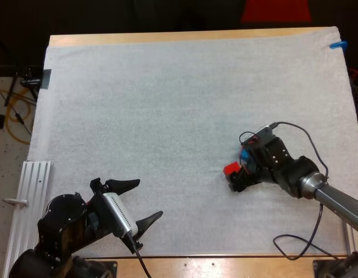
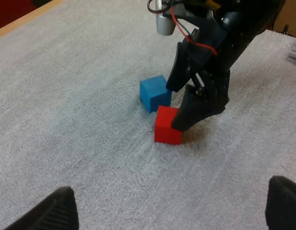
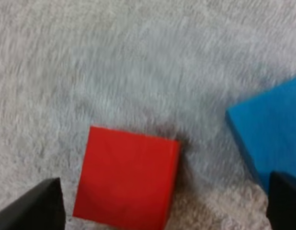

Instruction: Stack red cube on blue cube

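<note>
A white mat (image 1: 167, 104) covers a wooden table (image 1: 167, 38), whose bare edge shows far beyond the right gripper (image 1: 236, 176). Past that edge lies dark space with 1 red strip (image 1: 276, 10). Just outward of the left gripper (image 1: 149, 198), 1 ribbed metal rail (image 1: 31, 197) lies along the mat. Beyond the rail is pale speckled floor (image 1: 2, 153), with what seem to be loose cables (image 1: 17, 119). The light is even.

Robot lab: wooden table (image 1: 167, 37) w/ white mat (image 1: 167, 116), alu rail (image 1: 34, 191).
</note>
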Tool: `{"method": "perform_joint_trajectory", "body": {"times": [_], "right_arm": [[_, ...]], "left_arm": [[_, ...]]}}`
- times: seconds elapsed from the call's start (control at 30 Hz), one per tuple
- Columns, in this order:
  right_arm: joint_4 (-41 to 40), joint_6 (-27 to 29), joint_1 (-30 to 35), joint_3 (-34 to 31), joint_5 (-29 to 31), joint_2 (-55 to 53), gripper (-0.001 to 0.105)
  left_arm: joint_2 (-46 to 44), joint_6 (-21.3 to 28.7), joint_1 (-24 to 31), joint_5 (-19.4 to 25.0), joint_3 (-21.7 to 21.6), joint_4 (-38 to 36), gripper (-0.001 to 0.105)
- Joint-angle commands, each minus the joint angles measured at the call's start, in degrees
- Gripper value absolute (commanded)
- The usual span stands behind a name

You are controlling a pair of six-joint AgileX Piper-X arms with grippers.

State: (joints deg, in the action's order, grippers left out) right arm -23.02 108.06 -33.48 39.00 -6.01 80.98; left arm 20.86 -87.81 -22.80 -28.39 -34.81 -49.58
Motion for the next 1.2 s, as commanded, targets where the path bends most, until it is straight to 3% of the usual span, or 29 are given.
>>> {"method": "perform_joint_trajectory", "body": {"times": [0.0,0.27,0.63,1.07,1.17], "right_arm": [[0.8,-0.4,-0.2,0.2,-0.9,0.5,0.083],[1.8,-1.7,-0.2,0.2,-4.8,3.3,0.073],[0.1,-2.8,-0.2,0.2,-5.8,3.2,0.070],[1.4,-2.9,-0.2,0.2,-5.8,3.2,0.024],[1.4,-2.9,-0.2,0.2,-6.3,2.4,0.020]], "left_arm": [[0.0,0.4,-0.2,0.3,-0.5,0.2,0.077],[0.0,0.4,-0.2,0.3,-0.5,0.2,0.077],[0.0,0.4,-0.2,0.3,-0.5,0.2,0.077],[0.0,0.4,-0.2,0.3,-0.5,0.2,0.077],[0.0,0.4,-0.2,0.3,-0.5,0.2,0.077]]}}
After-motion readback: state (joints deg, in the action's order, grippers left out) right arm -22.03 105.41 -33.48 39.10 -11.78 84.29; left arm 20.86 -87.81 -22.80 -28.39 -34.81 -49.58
